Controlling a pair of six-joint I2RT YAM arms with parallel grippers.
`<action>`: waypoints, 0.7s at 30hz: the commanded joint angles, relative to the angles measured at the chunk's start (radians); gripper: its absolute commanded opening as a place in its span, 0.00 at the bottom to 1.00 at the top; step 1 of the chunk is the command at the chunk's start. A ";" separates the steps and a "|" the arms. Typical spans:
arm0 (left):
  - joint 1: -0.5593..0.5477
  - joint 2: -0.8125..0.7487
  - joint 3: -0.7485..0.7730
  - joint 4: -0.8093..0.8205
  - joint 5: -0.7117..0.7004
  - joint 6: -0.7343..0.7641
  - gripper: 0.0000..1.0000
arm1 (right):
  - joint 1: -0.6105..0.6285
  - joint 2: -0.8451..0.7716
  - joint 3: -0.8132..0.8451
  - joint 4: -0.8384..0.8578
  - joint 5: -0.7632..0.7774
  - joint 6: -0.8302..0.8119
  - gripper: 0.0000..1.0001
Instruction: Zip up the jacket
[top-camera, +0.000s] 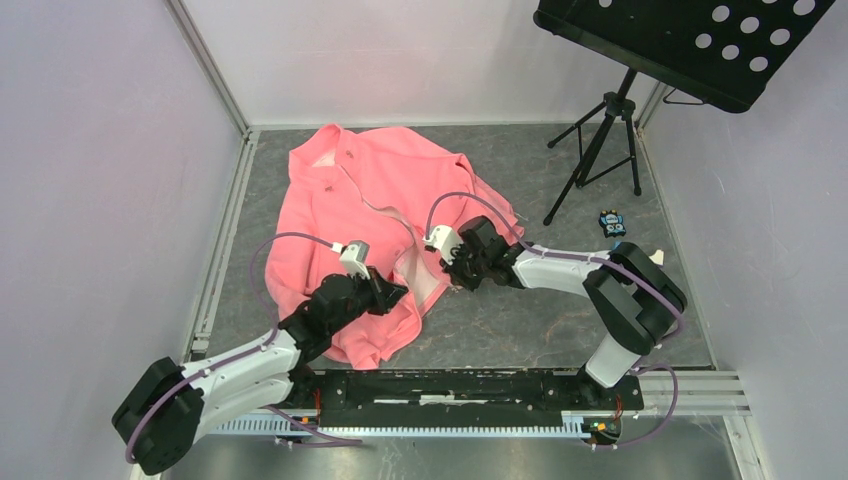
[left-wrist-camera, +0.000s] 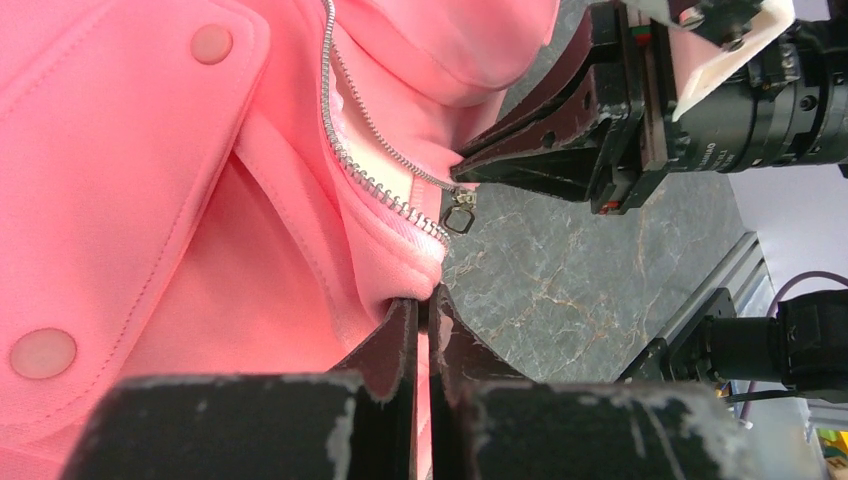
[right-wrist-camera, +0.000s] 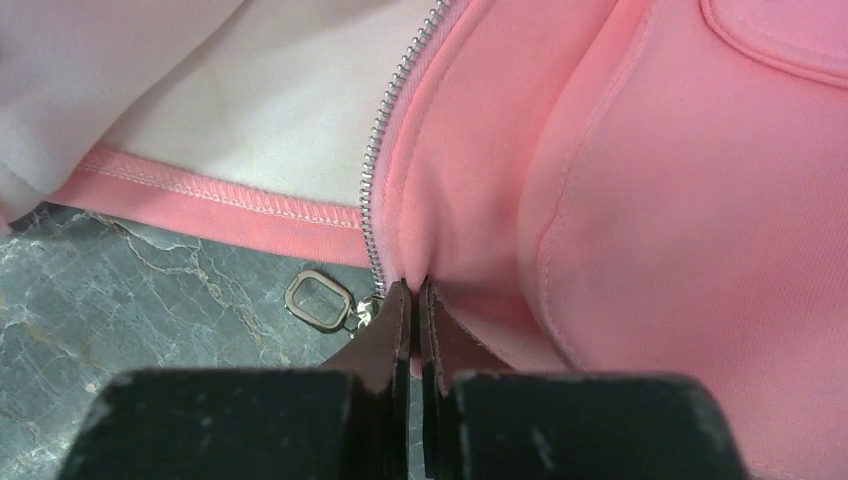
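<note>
Jacket work centres on the near hem, where the left gripper is clamped on one front edge and the right gripper is clamped on the other, just beside the zipper and its ring pull (the two halves look not yet joined). By this reading the bottom ends are being lined up; next, one end must be fed squarely into the other. Beyond, the coral-pink fleece lies open and rumpled on the grey table, collar at the far end.
</note>
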 joint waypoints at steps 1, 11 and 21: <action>-0.002 0.024 0.038 0.026 0.008 0.034 0.02 | -0.010 -0.020 -0.010 0.029 -0.047 0.022 0.00; -0.002 0.001 0.012 0.130 0.008 0.008 0.02 | -0.130 -0.200 -0.087 0.327 -0.297 0.335 0.00; -0.002 0.046 -0.067 0.490 -0.001 0.055 0.02 | -0.149 -0.177 -0.206 0.940 -0.514 0.772 0.00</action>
